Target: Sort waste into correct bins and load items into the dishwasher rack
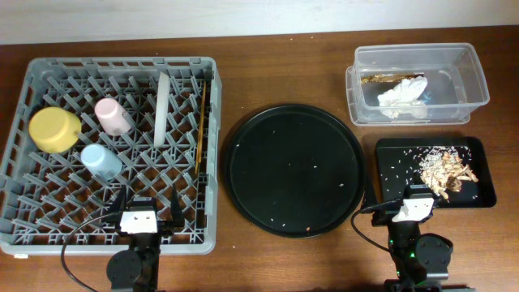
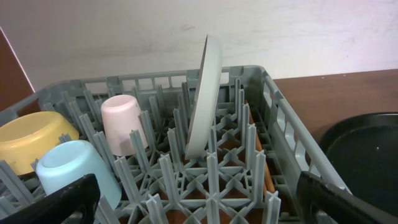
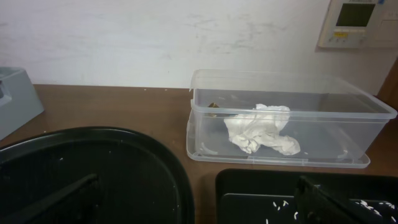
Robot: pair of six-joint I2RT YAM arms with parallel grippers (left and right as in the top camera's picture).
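While both hands hang open: left hand [image 1: 149,204] over the rack's [image 1: 122,63] near edge, right hand [image 1: 415,199] at the black tray's [image 1: 486,199] near rim, both empty
Waste: scraps [image 1: 444,169] heaped in the black tray, towards its right end
Plate risk: plate [image 1: 162,108] stands on edge between pegs [image 2: 211,168]; a bump from my left hand could topple it
Spill risk: a low right-hand sweep could scatter scraps onto the desk [image 1: 243,89]

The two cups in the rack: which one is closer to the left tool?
The light-blue cup. It lies toward the robot's side of the rack, not far from the left tool; the pink cup sits farther back.
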